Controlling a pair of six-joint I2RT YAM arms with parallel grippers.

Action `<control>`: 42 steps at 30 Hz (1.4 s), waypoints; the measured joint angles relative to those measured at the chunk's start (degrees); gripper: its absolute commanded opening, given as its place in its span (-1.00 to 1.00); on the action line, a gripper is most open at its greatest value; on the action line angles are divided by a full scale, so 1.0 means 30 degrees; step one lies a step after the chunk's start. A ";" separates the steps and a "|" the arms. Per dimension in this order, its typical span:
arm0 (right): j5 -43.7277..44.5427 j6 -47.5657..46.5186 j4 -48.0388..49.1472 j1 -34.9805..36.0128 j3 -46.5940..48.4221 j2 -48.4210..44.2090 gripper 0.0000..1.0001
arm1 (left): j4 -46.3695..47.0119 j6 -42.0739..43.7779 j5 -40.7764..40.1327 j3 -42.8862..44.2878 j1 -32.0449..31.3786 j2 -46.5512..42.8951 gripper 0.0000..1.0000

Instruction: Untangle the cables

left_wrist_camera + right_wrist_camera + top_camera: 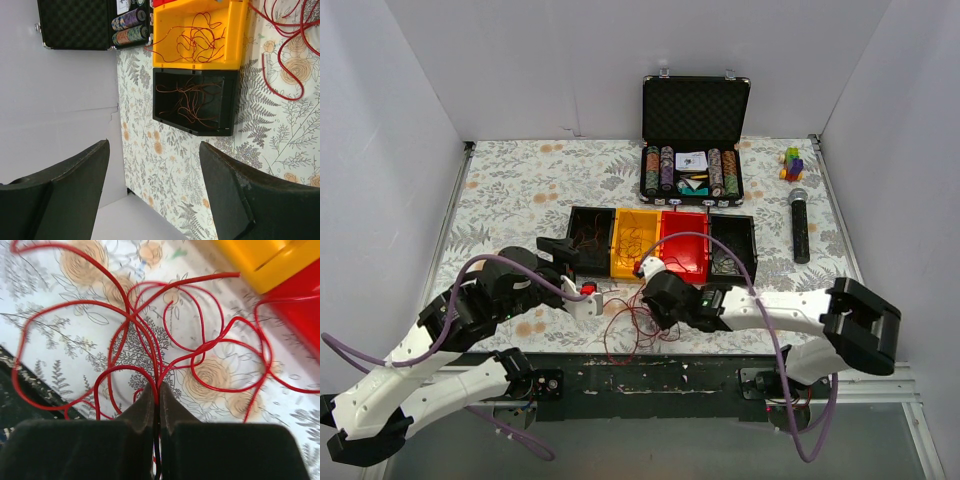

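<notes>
The cables (635, 322) lie as a loose nest of thin red strands on the floral tablecloth near the table's front edge. In the right wrist view the cables (150, 335) spread in wide loops, and my right gripper (157, 389) is shut on a few red strands that run between its fingertips. From above, the right gripper (656, 298) sits over the nest's far side. My left gripper (582, 296) is just left of the nest; in its own view the left gripper (154, 150) is open and holds nothing, with the cables (287, 55) off to the upper right.
A row of bins stands behind the nest: black (571, 226), yellow (617, 250), red (704, 262), black (750, 245); the yellow bin (165, 30) and the left black bin (230, 107) hold thin wires. Further back are an open poker-chip case (695, 105), a microphone (800, 226) and a small toy (791, 163).
</notes>
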 measured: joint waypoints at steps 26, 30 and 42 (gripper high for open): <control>0.4175 -0.6965 -0.2426 0.0211 1.0586 -0.8473 -0.97 | 0.0131 -0.0364 0.0226 0.0000 0.0066 -0.0372 0.45; 0.4714 -0.7300 -0.2470 0.0211 1.1642 -0.8459 -0.97 | 0.0131 -0.0444 0.0262 0.0000 0.0073 -0.0372 0.45; 0.5552 -0.7446 -0.2856 -0.0969 1.0156 -0.7817 -0.97 | 0.0131 -0.0495 0.0270 0.0000 0.0226 -0.0510 0.45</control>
